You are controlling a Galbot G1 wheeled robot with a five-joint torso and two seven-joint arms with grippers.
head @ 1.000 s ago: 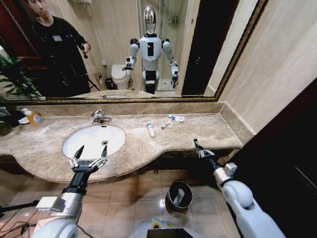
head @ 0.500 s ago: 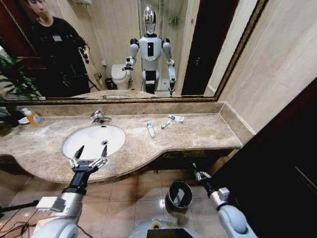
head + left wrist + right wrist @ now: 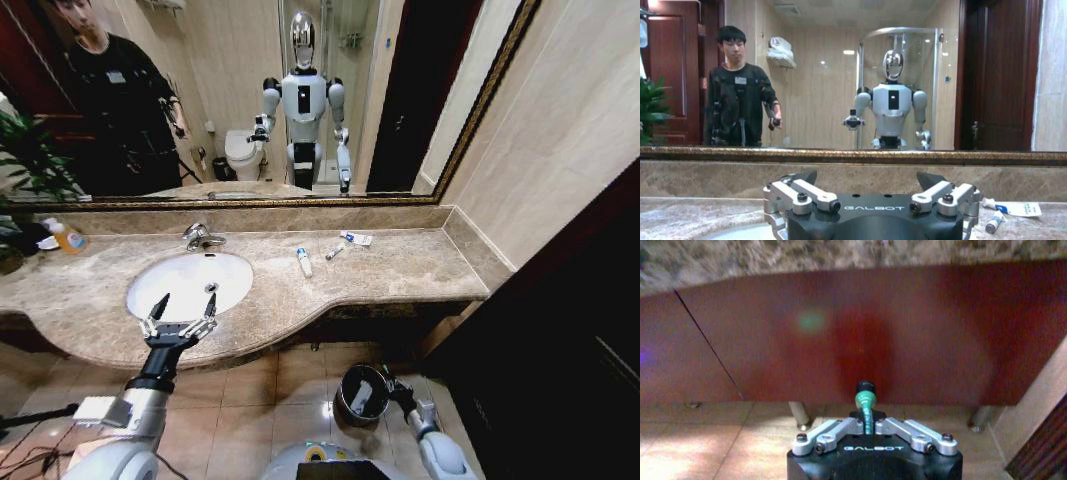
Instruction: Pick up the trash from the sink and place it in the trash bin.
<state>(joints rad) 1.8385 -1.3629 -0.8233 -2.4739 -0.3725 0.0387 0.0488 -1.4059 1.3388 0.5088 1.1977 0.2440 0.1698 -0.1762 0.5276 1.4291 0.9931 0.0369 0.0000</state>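
The white oval sink (image 3: 170, 275) is set in the beige marble counter. My left gripper (image 3: 180, 318) hovers open over the sink's front rim; the left wrist view shows its fingers (image 3: 803, 178) spread with nothing between them. My right gripper (image 3: 384, 379) is low, below the counter, beside the right rim of the trash bin (image 3: 339, 396). In the right wrist view the right gripper (image 3: 865, 423) is shut on a green tube (image 3: 865, 399) that points at the cabinet front. More trash lies on the counter: a white bottle with a blue cap (image 3: 304, 262), a small tube (image 3: 333, 252) and a white flat packet (image 3: 356, 239).
A chrome faucet (image 3: 200, 236) stands behind the sink. A bottle of orange liquid (image 3: 66, 236) sits at the counter's far left beside a plant. The red-brown cabinet front (image 3: 840, 330) is close ahead of the right gripper. Something white lies inside the bin. Tiled floor surrounds it.
My right arm has dropped from beside the counter's front edge to floor level next to the bin, still holding the green tube. The left arm has not moved.
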